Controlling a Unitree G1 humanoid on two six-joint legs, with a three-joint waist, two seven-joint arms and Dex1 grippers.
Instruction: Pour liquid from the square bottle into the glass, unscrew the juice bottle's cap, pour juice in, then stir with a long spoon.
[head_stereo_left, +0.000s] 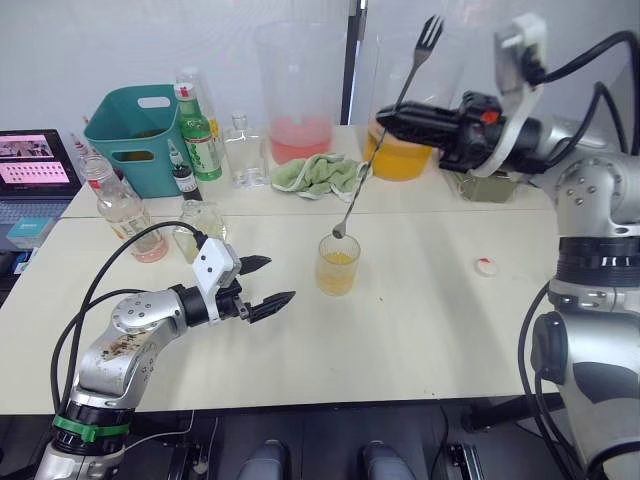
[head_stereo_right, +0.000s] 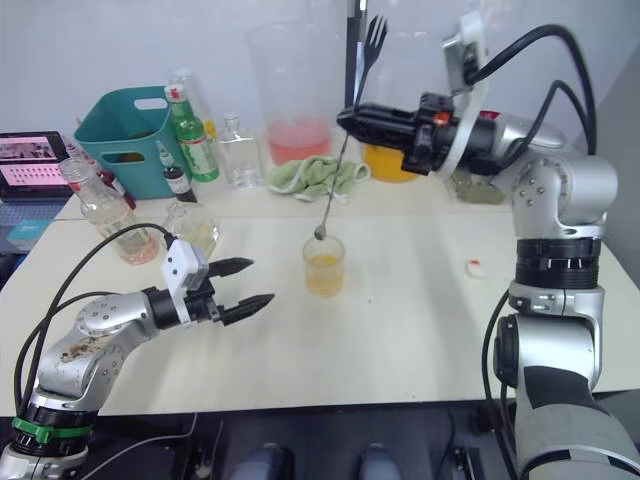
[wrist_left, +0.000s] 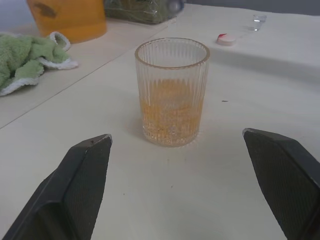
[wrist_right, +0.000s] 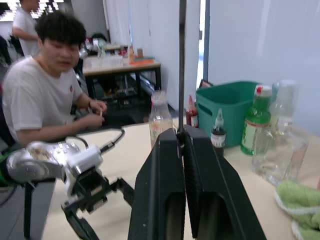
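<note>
The glass is clear and finely ribbed down its wall, glossy, with cloudy orange liquid inside; above it the long spoon is thin polished silver metal. The table under the glass is smooth, matt cream, and behind the glass lies a soft green terry cloth. Left of the cloth, the teal bin looks like matt plastic.

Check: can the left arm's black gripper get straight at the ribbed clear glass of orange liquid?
Probably yes. The left gripper is open and faces the glass over bare table. The long silver spoon in the right gripper hangs above the rim.
</note>
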